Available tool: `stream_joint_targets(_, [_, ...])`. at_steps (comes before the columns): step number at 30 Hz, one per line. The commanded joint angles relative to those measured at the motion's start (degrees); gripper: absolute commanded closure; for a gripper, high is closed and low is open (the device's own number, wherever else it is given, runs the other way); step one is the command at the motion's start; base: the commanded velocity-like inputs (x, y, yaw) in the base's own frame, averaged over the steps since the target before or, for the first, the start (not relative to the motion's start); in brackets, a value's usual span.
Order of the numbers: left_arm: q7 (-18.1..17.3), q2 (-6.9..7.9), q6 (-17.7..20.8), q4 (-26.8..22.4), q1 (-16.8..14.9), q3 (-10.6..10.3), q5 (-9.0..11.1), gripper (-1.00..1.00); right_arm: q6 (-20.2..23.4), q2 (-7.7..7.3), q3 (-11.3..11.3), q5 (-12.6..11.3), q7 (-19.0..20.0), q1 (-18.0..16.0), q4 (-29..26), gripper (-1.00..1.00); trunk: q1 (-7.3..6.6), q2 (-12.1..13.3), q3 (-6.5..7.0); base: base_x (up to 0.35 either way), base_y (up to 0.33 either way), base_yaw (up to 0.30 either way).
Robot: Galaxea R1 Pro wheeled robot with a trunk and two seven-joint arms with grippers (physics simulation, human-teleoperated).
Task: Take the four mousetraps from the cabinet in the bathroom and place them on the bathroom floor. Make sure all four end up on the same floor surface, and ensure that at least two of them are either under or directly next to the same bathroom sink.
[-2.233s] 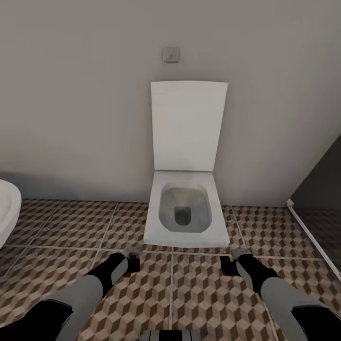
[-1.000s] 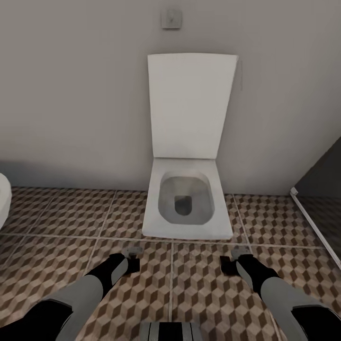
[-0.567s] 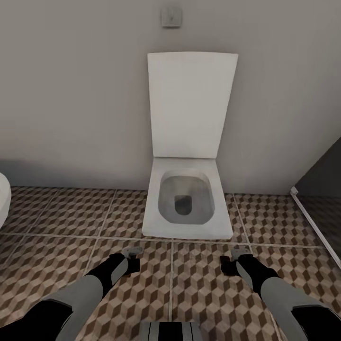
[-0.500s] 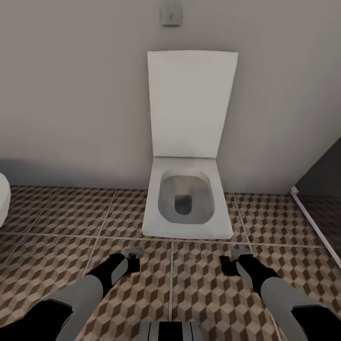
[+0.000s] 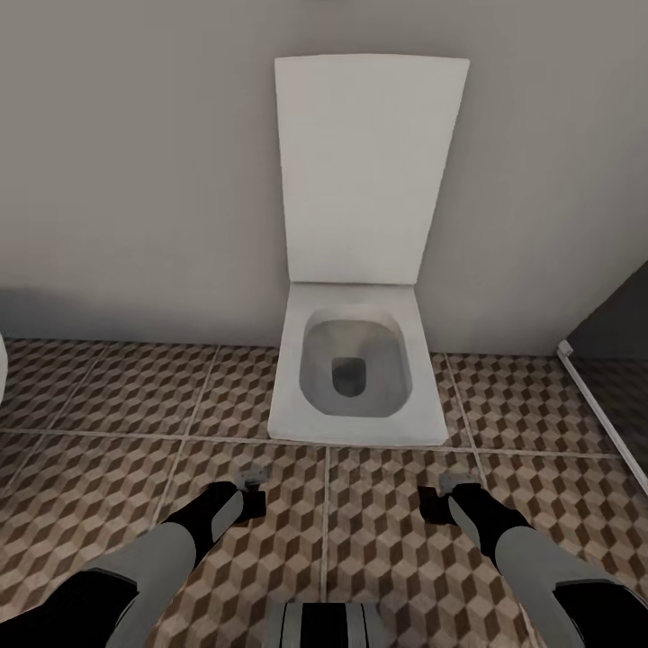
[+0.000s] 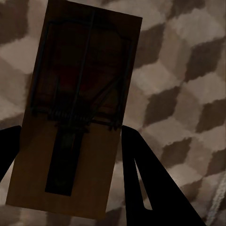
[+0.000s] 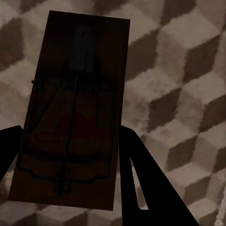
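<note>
Mousetraps are riding in both pincers: left pincer (image 6: 70,141) clamping one mousetrap (image 6: 77,113), right pincer (image 7: 66,141) another (image 7: 73,108); toilet (image 5: 358,378) at twelve o'clock; robot should be seeking the sink, lowering boards flat onto bathroom floor (image 5: 117,396).

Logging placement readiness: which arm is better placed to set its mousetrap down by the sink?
The left arm. The left gripper and right gripper each hold a mousetrap over the bathroom floor, level with each other before the toilet. Only the sink's edge is visible, at the left border.
</note>
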Motion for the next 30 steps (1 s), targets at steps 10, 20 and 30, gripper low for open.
stream_joint_targets(10, [0.39, 0.02, 0.3, -0.13, 0.0, -0.43, 0.4, 1.0, 0.34, -0.04, 0.44, -0.46, 0.01, 0.0, -0.13, 1.0, -0.01, -0.01, -0.04, 0.0, 0.0, 0.0])
stream_joint_targets(20, [0.39, 0.02, 0.3, -0.16, 0.0, -0.43, 0.4, 1.0, 0.32, -0.03, 0.44, -0.46, 0.01, 0.0, -0.12, 1.0, 0.12, -0.08, -1.15, 0.0, 0.0, 0.0])
stream_joint_targets(30, [0.39, 0.02, -0.84, -0.19, 0.0, -0.46, 0.4, 1.0, -0.08, -0.03, 0.52, -0.46, 0.01, 0.0, 0.01, 1.0, 0.12, -0.08, -1.15, 0.0, 0.0, 0.0])
